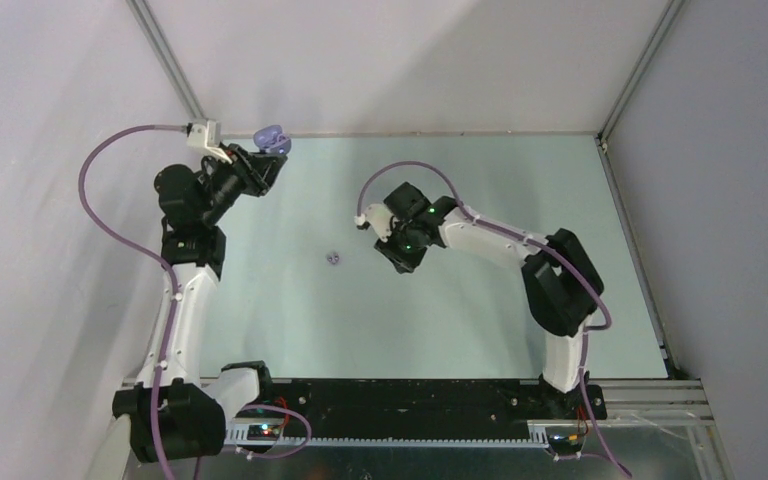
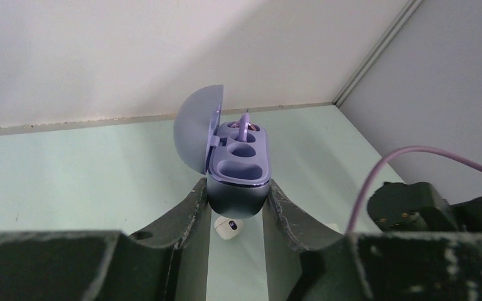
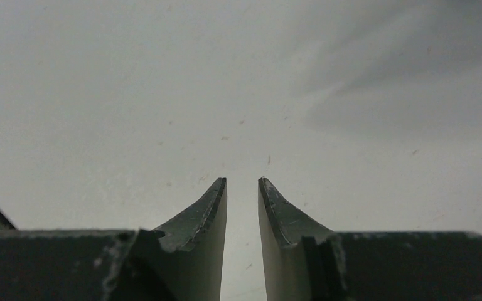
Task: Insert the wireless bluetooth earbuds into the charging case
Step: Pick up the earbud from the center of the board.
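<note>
My left gripper (image 2: 235, 188) is shut on the purple charging case (image 2: 238, 169) and holds it in the air at the back left of the table (image 1: 272, 136). The lid stands open to the left. One purple earbud (image 2: 245, 125) sits in the far socket; the socket nearer me is empty. Another purple earbud (image 1: 334, 258) lies loose on the table between the arms. My right gripper (image 3: 242, 182) points down at bare table right of that earbud (image 1: 390, 245), its fingers a narrow gap apart with nothing between them.
The loose purple earbud lies on the table below the held case. The pale green table (image 1: 480, 290) is walled at the back and on both sides. The right arm's purple cable (image 2: 376, 175) crosses the left wrist view.
</note>
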Controlling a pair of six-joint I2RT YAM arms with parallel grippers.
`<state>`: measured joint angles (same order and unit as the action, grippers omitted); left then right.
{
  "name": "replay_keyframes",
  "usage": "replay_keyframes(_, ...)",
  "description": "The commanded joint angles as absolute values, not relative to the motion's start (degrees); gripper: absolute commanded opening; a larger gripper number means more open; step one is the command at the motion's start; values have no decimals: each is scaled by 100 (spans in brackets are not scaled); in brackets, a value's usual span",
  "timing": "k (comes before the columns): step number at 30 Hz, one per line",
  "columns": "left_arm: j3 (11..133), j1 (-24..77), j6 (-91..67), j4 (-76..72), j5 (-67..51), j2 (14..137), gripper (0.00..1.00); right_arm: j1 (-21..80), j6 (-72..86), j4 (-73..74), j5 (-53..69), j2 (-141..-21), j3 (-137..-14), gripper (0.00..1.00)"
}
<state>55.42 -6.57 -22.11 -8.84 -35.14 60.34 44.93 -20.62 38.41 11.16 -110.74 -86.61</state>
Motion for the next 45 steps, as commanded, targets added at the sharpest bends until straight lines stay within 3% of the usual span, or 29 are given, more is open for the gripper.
replay_keyframes(1,5990,-716,-2268,-1164,-3520,6057,0,4359,-2570,3273,1965,-10367,-8299,28)
replay_keyframes(8,5894,-712,-2222,-1036,-3275,5792,0,4628,-5188,1568,3002,-10629,-8283,17)
replay_keyframes(15,5715,-715,-2248,-958,-3198,5548,0,5090,-6547,1847,3248,-11874,-9451,14)
replay_keyframes(24,5388,-721,-2281,-894,-3066,5066,0,5386,-6915,2307,2998,-12790,-10426,15)
replay_keyframes(39,5176,-716,-2433,-931,-3111,4922,0,5386,-7052,2612,2307,-13304,-10788,17)
replay_keyframes(45,5162,-718,-2419,-924,-3124,4916,0,5380,-7066,2559,2027,-13433,-10827,23)
